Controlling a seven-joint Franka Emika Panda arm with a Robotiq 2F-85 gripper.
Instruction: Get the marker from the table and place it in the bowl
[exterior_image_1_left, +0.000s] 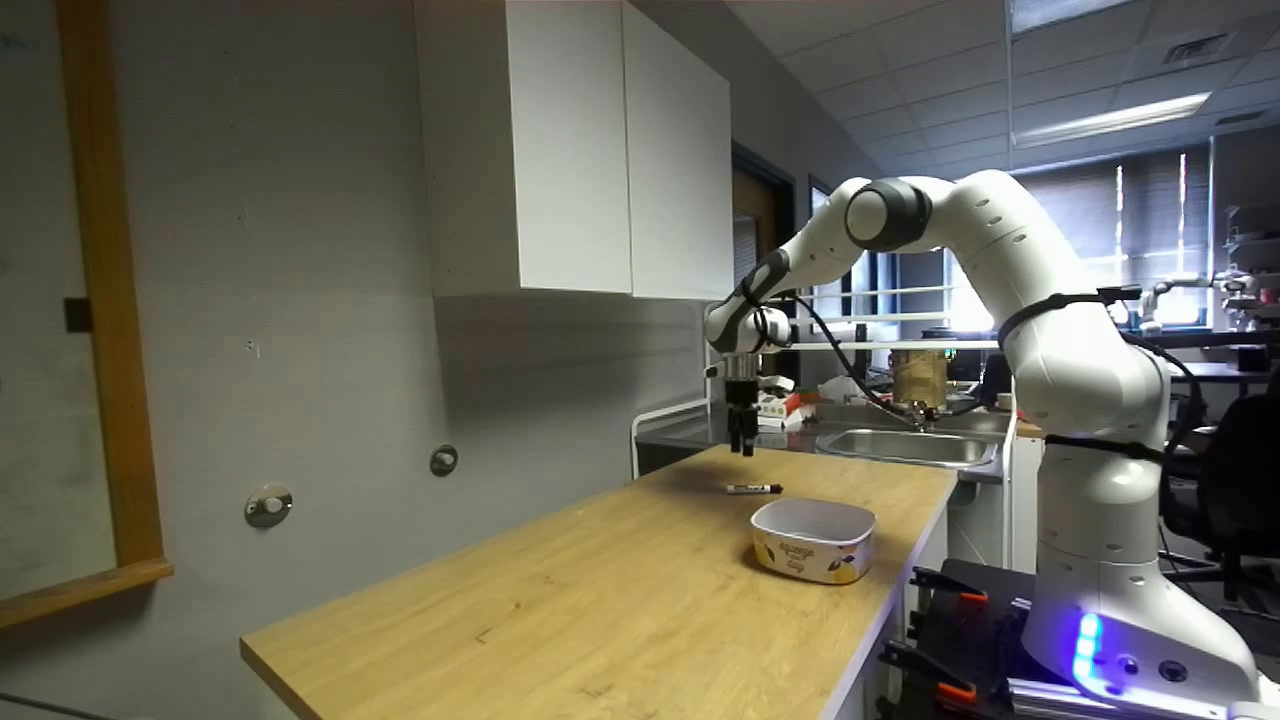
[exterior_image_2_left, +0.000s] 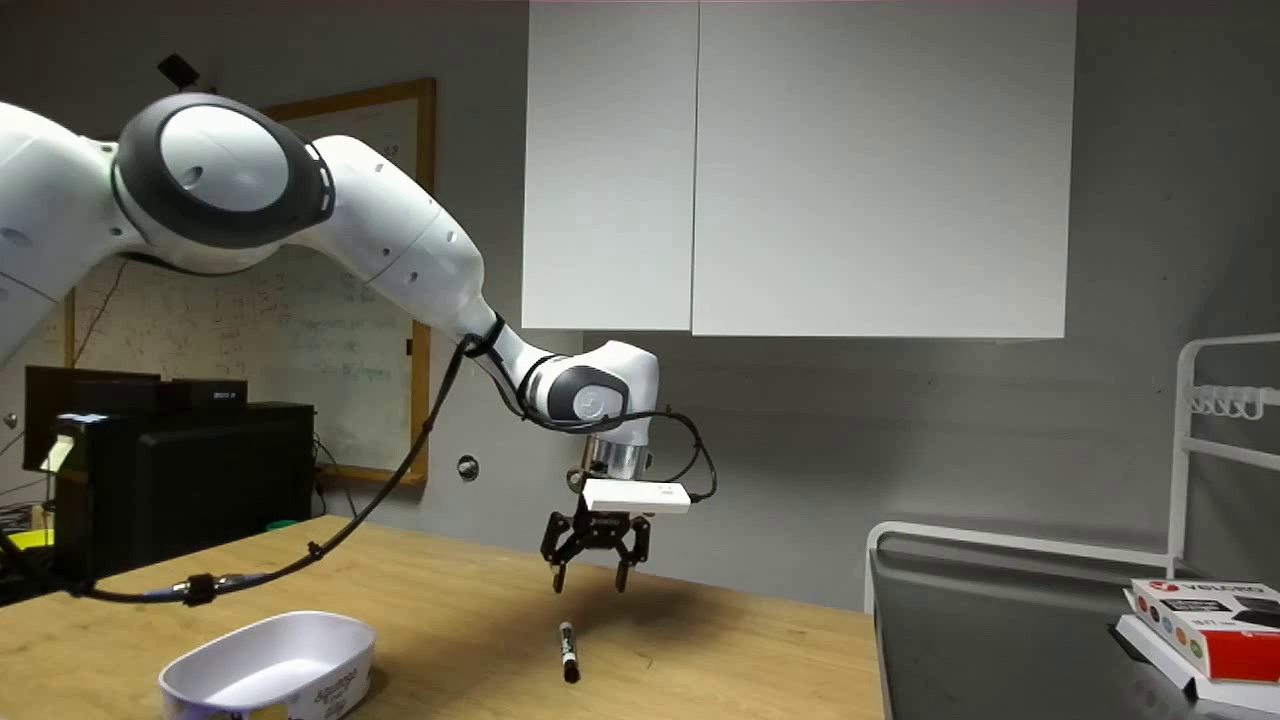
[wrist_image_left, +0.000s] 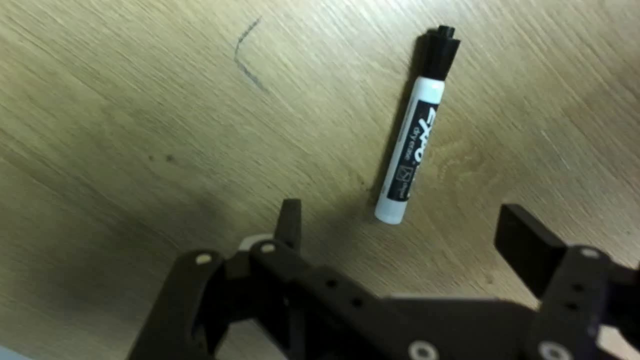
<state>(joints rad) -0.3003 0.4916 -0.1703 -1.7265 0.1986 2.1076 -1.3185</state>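
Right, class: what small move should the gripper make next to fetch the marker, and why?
Probably shift the open gripper slightly along the marker toward its black cap before lowering. It hangs above the table, and in the wrist view only the marker's white end appears between the fingertips; the labelled middle lies beyond them.

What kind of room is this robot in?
Probably a lab or a workroom, though the pictures can't say for sure. There's a big white robot arm, a whiteboard with writing on it, and a metal sink.
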